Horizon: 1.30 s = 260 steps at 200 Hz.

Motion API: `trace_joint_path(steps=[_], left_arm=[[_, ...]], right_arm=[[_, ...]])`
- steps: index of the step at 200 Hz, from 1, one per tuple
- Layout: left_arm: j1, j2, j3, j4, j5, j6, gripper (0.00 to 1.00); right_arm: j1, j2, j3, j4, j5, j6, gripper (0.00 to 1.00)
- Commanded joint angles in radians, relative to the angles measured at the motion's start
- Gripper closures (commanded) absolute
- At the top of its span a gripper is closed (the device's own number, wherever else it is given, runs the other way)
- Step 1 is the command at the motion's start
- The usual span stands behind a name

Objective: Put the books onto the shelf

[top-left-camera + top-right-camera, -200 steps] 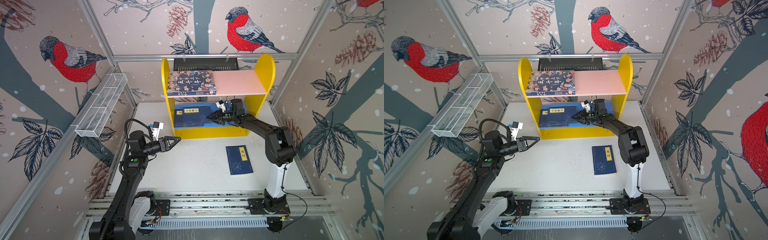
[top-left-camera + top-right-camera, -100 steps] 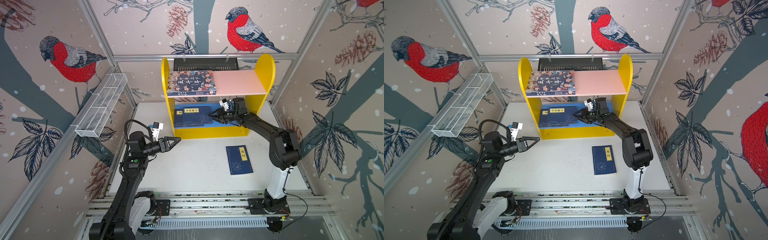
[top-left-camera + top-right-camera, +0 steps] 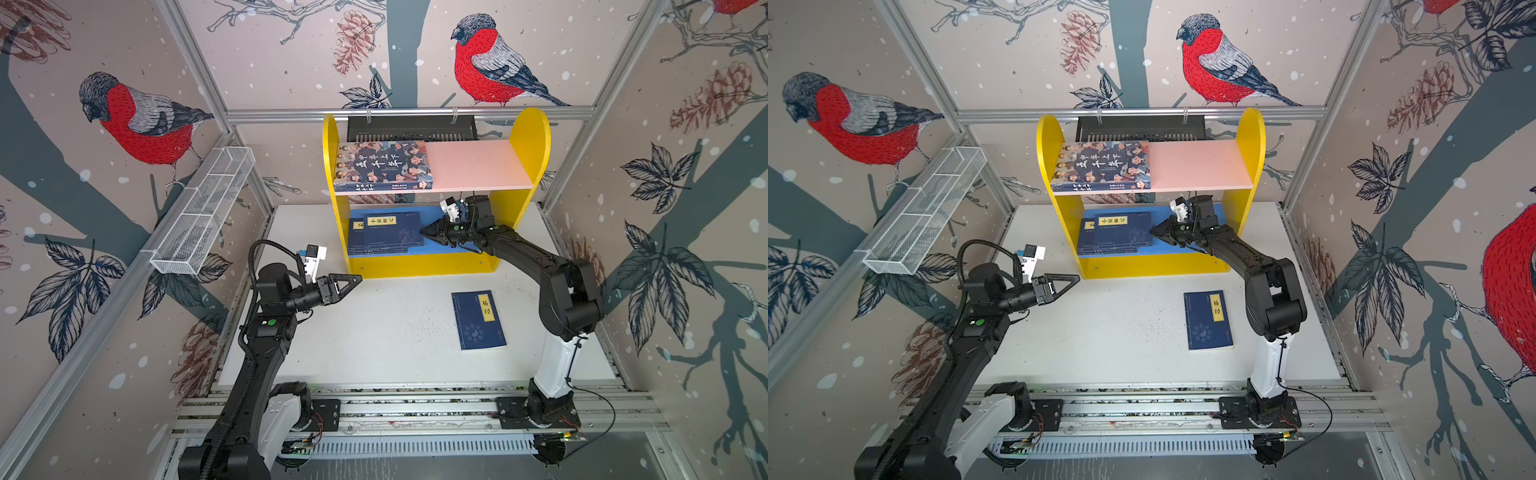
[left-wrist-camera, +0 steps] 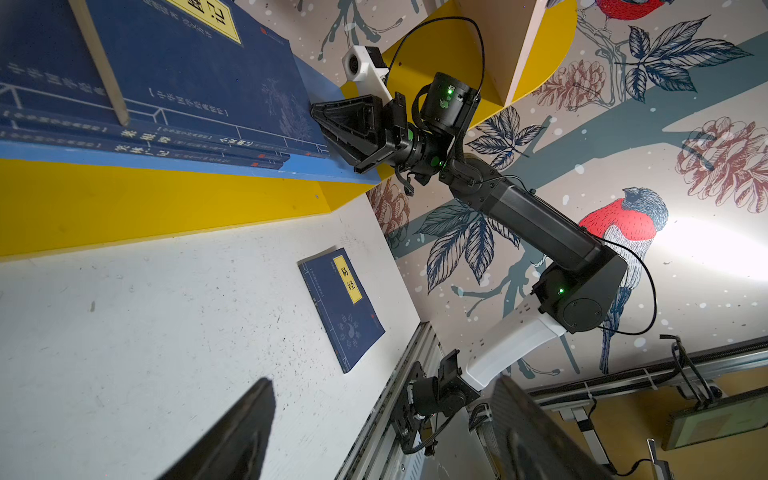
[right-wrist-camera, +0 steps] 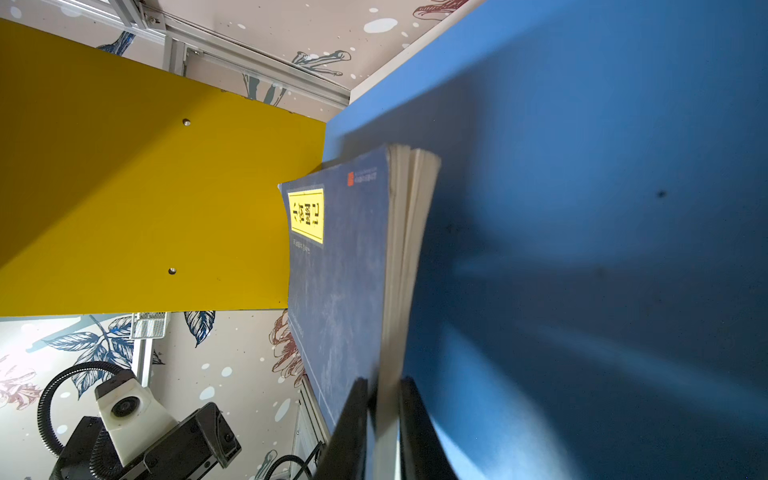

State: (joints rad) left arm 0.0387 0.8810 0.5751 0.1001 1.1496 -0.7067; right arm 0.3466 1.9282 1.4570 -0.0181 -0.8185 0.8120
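Right wrist view is the awkward one. The right gripper (image 5: 382,381) is cut off by the frame edge and blurry, but its two black fingers (image 5: 353,419) are pinched close with the pale page edges of the stack (image 5: 340,270) between them. So it's clamped on the stack (which of its books exactly, I can't tell). The stack lies flat on the blue board (image 5: 582,166) of the shelf (image 3: 530,137), toward its left side in both top views. The pink board (image 3: 478,164) hides the back of that tier. Left wrist view shows what looks like three spines, while the top views show only two yellow labels, so the count is fuzzy. The big book (image 3: 382,166) lies on the pink board's left half. One loose book (image 3: 478,320) lies flat on the right half of the table (image 3: 374,345), well apart from the shelf. The left gripper (image 3: 355,278) hangs over the table near the shelf's left front corner, jaws spread wide, holding nothing. Versus a second ago, the right elbow has swung out to the right while its gripper tip stays at the same stack edge. The left arm and loose book haven't budged.
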Motion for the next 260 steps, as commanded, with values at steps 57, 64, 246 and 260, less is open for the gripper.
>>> trace_joint_path(steps=[57, 64, 246, 260], left_arm=[[0.001, -0.006, -0.004, 0.047, 0.021, -0.008, 0.18], [0.001, -0.006, -0.004, 0.047, 0.02, -0.009, 0.18], [-0.01, -0.009, -0.004, 0.072, 0.021, -0.024, 0.17], [-0.011, -0.008, -0.006, 0.069, 0.016, -0.021, 0.17]], right_arm=[[0.018, 0.015, 0.025, 0.005, 0.007, -0.011, 0.85], [0.019, 0.017, 0.025, 0.005, 0.005, -0.01, 0.85], [0.052, 0.024, -0.011, 0.113, 0.036, 0.085, 0.88], [0.054, 0.023, -0.012, 0.12, 0.041, 0.094, 0.88]])
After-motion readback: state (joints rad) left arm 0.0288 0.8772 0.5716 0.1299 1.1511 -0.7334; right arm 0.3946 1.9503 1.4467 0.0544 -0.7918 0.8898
